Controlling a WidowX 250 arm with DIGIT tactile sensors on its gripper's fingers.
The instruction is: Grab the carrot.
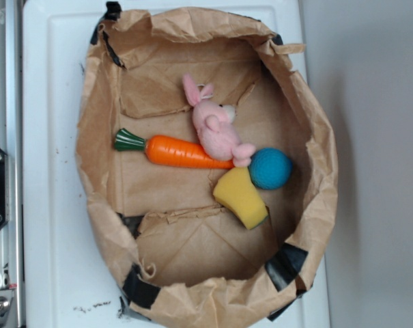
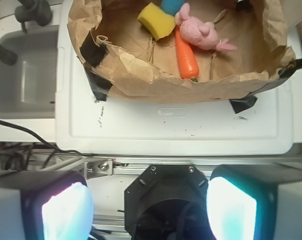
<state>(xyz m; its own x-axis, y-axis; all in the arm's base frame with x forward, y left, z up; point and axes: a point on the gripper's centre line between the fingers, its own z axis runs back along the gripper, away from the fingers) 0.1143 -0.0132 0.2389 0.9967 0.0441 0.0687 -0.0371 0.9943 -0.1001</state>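
The carrot [image 1: 182,152] is glossy orange with a dark green leafy top pointing left, and it lies flat on the floor of the brown paper bag [image 1: 97,164]. Its narrow end is tucked under the pink plush bunny [image 1: 216,128]. In the wrist view the carrot [image 2: 186,56] shows inside the bag, its green end partly hidden by the bag's near rim. My gripper [image 2: 150,207] is open with nothing between its fingers [image 2: 230,209]; it hangs short of the bag. The gripper is not in the exterior view.
A yellow sponge wedge [image 1: 241,198] and a blue ball [image 1: 270,168] lie near the carrot's tip. The bag's crumpled walls stand up all round. The bag rests on a white tray-like surface [image 1: 52,205]. A grey basin [image 2: 23,80] sits left in the wrist view.
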